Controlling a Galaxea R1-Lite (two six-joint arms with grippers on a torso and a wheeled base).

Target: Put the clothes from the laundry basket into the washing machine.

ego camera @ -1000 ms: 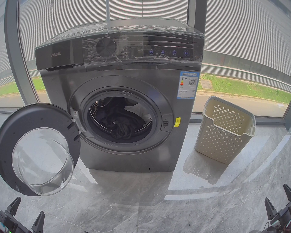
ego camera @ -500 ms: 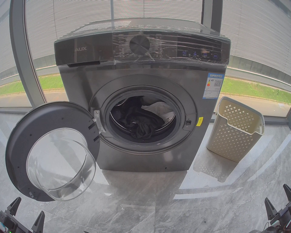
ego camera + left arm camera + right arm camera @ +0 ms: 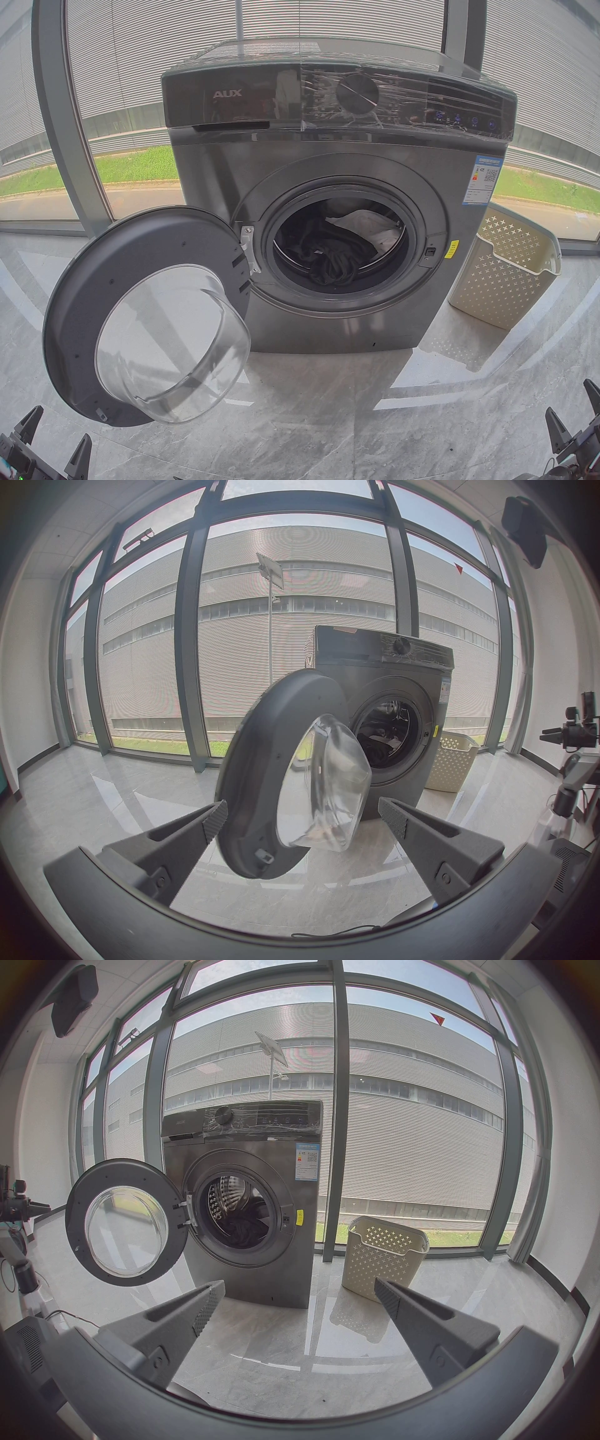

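Observation:
The grey washing machine [image 3: 337, 156] stands ahead with its round door [image 3: 147, 312] swung wide open to the left. Dark clothes [image 3: 328, 250] and a white garment [image 3: 369, 225] lie inside the drum. The cream laundry basket [image 3: 506, 272] stands tilted on the floor right of the machine; no clothes are visible in it. My left gripper [image 3: 53, 440] is open at the lower left, well back from the door, with nothing between its fingers. My right gripper [image 3: 578, 406] is open at the lower right, away from the basket [image 3: 381, 1257].
Grey marble floor [image 3: 350, 412] stretches open between me and the machine. Tall windows with dark frames [image 3: 69, 125] stand behind the machine. The open door [image 3: 281, 774] juts into the space ahead of my left gripper [image 3: 300, 820].
The head view has swung left, so the machine, door and basket sit further right in the picture. Both grippers keep their places, open.

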